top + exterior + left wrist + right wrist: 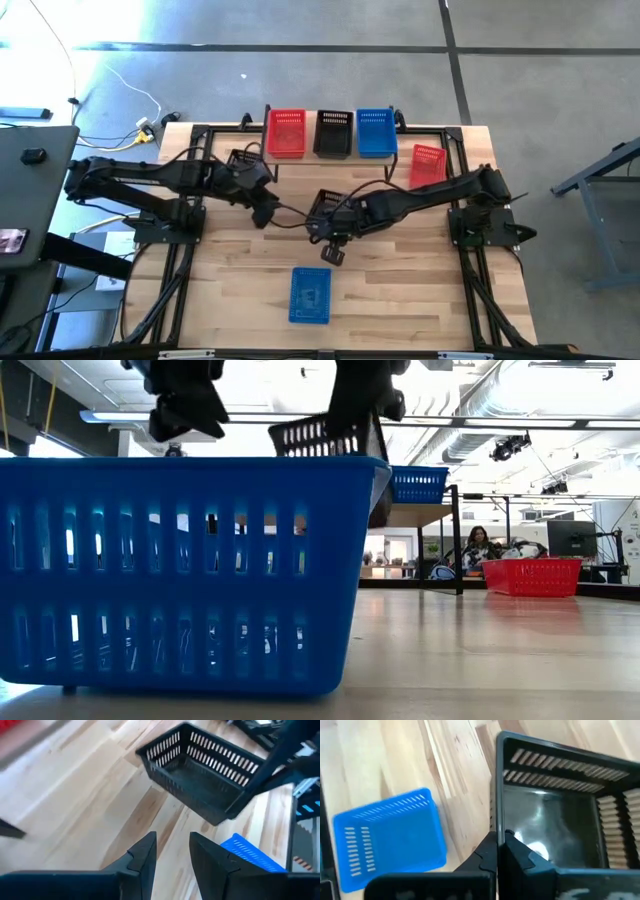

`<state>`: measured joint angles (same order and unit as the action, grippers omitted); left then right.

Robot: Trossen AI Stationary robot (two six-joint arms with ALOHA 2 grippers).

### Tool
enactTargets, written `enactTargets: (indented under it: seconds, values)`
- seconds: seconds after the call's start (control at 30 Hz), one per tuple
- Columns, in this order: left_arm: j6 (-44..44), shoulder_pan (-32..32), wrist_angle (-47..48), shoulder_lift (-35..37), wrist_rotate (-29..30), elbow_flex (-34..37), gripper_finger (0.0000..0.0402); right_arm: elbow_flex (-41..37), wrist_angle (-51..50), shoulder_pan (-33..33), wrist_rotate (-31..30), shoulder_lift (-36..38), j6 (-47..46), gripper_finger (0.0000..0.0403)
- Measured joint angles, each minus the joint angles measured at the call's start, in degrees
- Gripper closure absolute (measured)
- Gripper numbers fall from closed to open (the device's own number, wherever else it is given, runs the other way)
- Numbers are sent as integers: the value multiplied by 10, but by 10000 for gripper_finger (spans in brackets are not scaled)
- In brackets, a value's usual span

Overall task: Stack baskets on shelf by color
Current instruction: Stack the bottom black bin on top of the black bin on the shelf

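Note:
On the shelf (400, 128) at the table's far edge stand a red basket (287, 133), a black basket (333, 133) and a blue basket (376, 132), side by side. At mid-table my right gripper (500, 851) is shut on another black basket (328, 208), which also shows in the left wrist view (200, 770) and hangs above the table in the low view (322, 435). My left gripper (172, 855) stands open just left of that basket, with nothing between its fingers. A blue basket (310, 295) rests on the table near the front. My right gripper pinches the rim of one side wall (495, 815) of the black basket, one finger inside the basket and one outside. The fingers slant down from the table's right side. The basket is lifted clear of the table, open side up and somewhat tilted.
A red basket (427, 165) lies on the table right of the shelf. Another black basket (243, 160) sits by my left arm. In the low view the near blue basket (180, 570) fills the foreground. A person (478, 545) sits in the room beyond the table.

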<state>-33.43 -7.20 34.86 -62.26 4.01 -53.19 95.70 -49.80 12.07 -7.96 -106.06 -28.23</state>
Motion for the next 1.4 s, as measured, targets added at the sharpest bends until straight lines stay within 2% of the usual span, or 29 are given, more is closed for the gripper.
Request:
enactTargets:
  seconds: [0.37,0.5,0.83,1.13,1.4]
  values:
    - [58,-8,44,72,28,0,296,0,16,-5,-55,69,47,403]
    - [68,-12,45,80,43,0,296,0,17,-13,-63,98,100,403]
    - [76,-35,46,80,46,0,296,0,18,-69,-144,157,286,403]
    - [86,-63,43,80,99,0,296,0,29,-158,-111,164,461,403]
    - [86,-86,43,80,119,0,296,0,29,-235,-60,164,511,403]
